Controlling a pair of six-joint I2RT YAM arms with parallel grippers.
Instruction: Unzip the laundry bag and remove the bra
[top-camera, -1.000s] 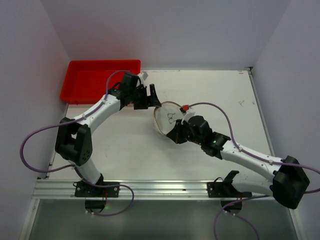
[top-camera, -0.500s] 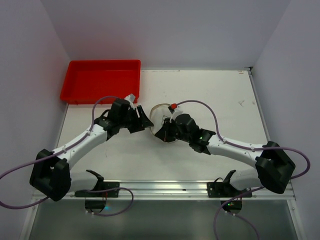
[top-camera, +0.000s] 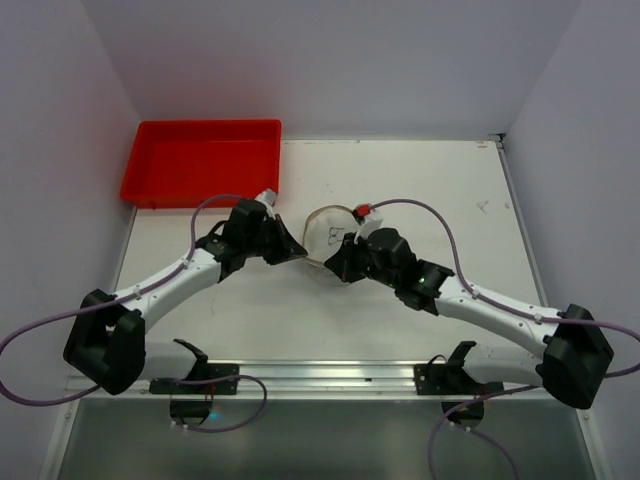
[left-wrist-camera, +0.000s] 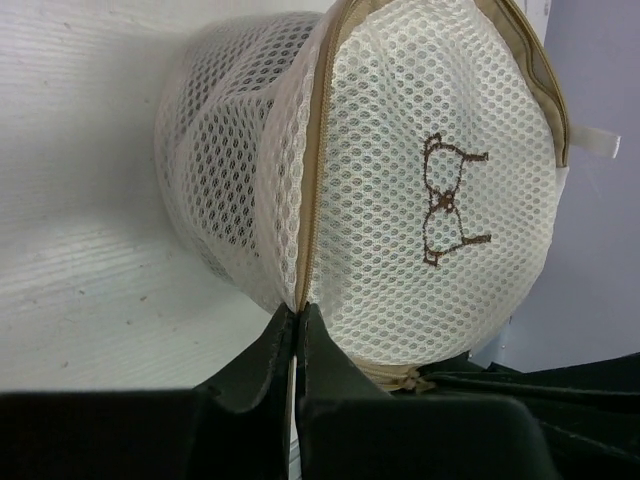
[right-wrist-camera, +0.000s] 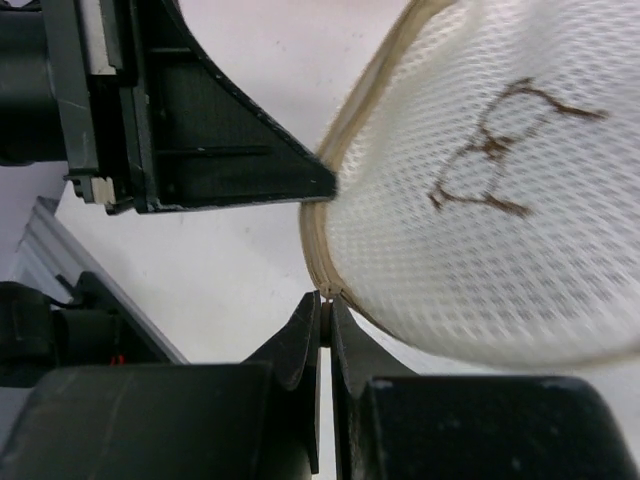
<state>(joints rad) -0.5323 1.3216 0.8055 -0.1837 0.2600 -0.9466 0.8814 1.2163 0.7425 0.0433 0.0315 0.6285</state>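
The laundry bag (top-camera: 328, 232) is a round white mesh drum with a beige zip round its rim, standing upright at mid-table. A small bra drawing (left-wrist-camera: 447, 200) marks its circular face. My left gripper (top-camera: 298, 250) is shut on the bag's zipped rim (left-wrist-camera: 305, 250) at its left edge. My right gripper (right-wrist-camera: 326, 300) is shut on the small beige zipper pull (right-wrist-camera: 326, 293) at the bag's near rim. In the right wrist view, the left gripper's fingers (right-wrist-camera: 230, 160) sit close above it. The bra itself is hidden.
A red tray (top-camera: 200, 160) stands at the back left corner, against the wall. White walls close in the table on three sides. A metal rail (top-camera: 320, 375) with the arm bases runs along the near edge.
My left arm swung down from near the tray to the bag's left rim and its jaws closed there. My right gripper stayed shut on the pull and shifted a little with the bag.
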